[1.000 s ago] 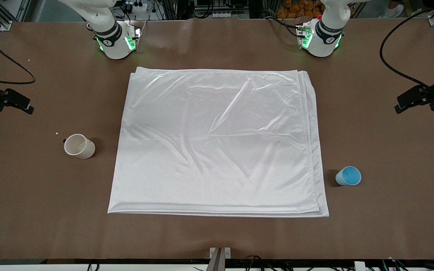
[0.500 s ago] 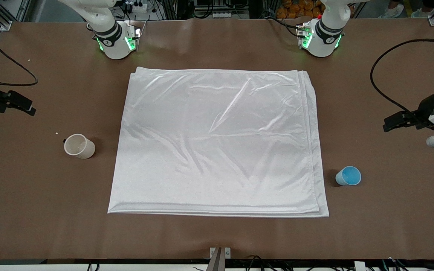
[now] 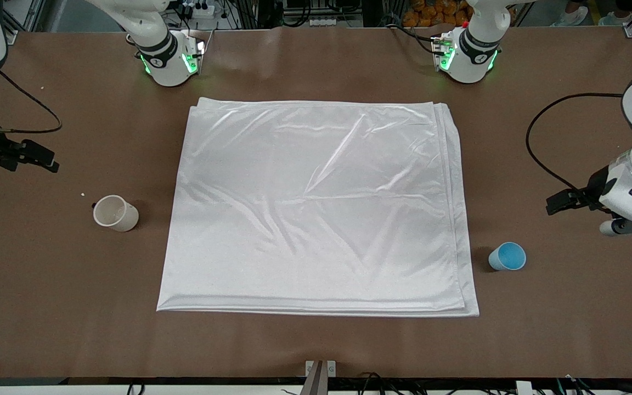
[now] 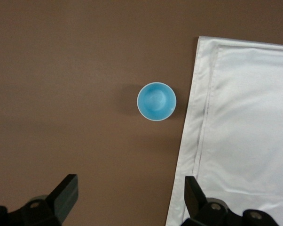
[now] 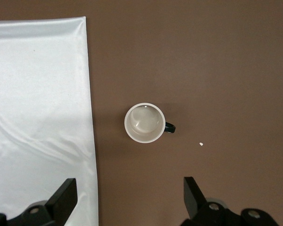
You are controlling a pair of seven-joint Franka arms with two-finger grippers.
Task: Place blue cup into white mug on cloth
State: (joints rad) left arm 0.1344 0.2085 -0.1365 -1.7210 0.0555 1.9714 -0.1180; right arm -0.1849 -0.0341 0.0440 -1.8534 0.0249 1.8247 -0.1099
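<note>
Shows a brown surface [image 3: 316, 345] with a white cloth [image 3: 316, 208] spread flat across the middle of the frame. Places the blue cup [image 3: 507, 257] upright on bare surface low in the frame, just beside the cloth's edge at the left arm's end. Places the white mug [image 3: 115, 213] at mid-height, near the cloth's edge at the right arm's end. Finds both exactly where they stood a second ago.

Brings the left hand [image 4: 129, 183] lower along the frame's edge than a second ago, now over bare surface near the blue cup, fingers spread wide, holding nothing. Brings the right hand [image 5: 129, 183] only slightly inward, near the mug, likewise spread and empty.

Suggests an approach only just begun: nothing grasped, mug not yet on the cloth, cup not yet inside it.
</note>
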